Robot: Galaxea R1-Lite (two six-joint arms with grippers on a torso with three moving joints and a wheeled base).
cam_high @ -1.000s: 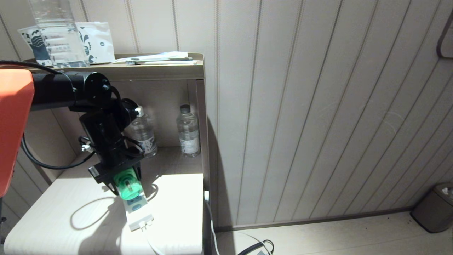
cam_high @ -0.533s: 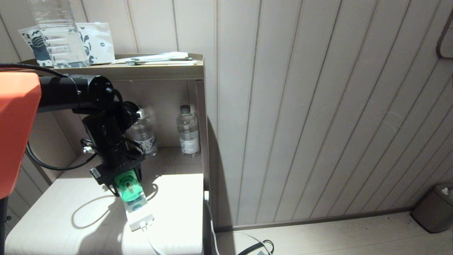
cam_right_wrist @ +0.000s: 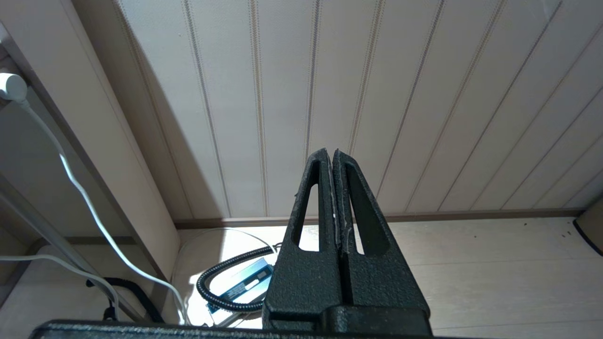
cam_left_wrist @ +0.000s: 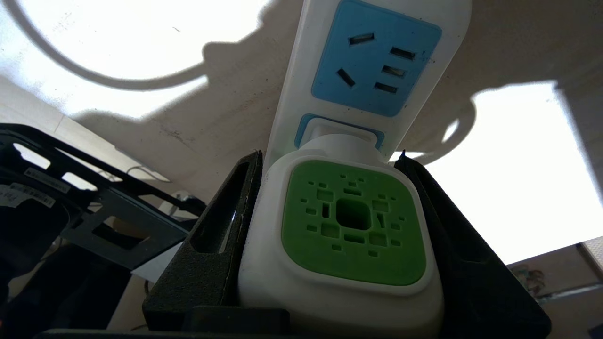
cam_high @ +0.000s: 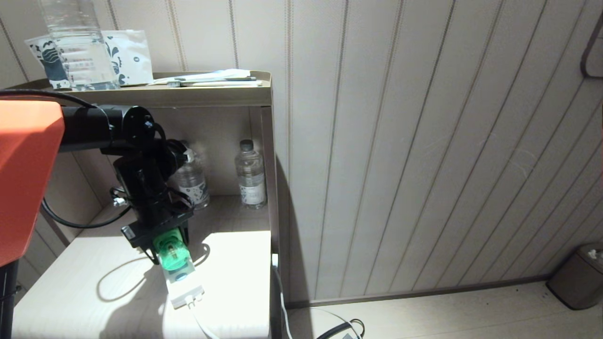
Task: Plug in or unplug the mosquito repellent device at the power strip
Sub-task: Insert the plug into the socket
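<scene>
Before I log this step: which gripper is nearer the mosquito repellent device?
Left. The left gripper has its jaws clamped on the mosquito repellent device at the power strip. The right gripper, shut, hangs off beside the wall, over the floor.

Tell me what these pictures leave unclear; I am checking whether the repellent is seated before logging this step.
- Plug pins of the mosquito repellent device: hidden in both views by its own white head, which meets the power strip; full seating cannot be told.
- Its liquid bottle: left wrist view, behind the head and the left claw.
- Strip's far end: head view, covered by the left claw and device.
- Right claw: outside the head view.
</scene>
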